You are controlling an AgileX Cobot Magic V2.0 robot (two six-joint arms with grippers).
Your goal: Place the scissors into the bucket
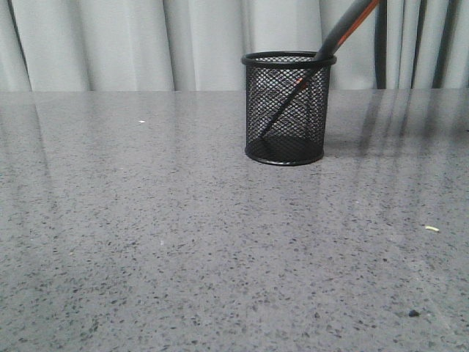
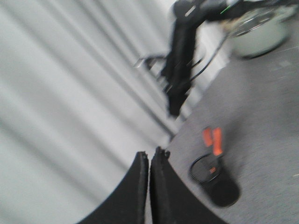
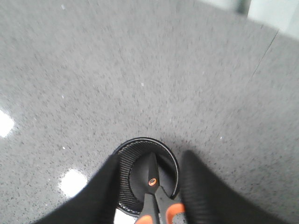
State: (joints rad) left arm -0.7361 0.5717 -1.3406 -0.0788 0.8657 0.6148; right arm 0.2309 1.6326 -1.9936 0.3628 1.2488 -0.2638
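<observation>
Just below our right gripper (image 3: 149, 191), whose fingers stand apart and touch nothing, the scissors (image 3: 154, 198) lean blades-down inside the bucket (image 3: 145, 173), handles jutting above its rim. Our left gripper (image 2: 149, 161) has its fingers pressed together, empty, well apart from the bucket, above the grey table (image 1: 146, 242).

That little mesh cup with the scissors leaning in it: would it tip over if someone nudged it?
Possibly. The bucket is thin wire mesh, so probably light. The scissors lean over one side with handles well above the rim, likely making it top-heavy that way. Its flat, wide base should resist a gentle push, sliding on the smooth table instead.
</observation>
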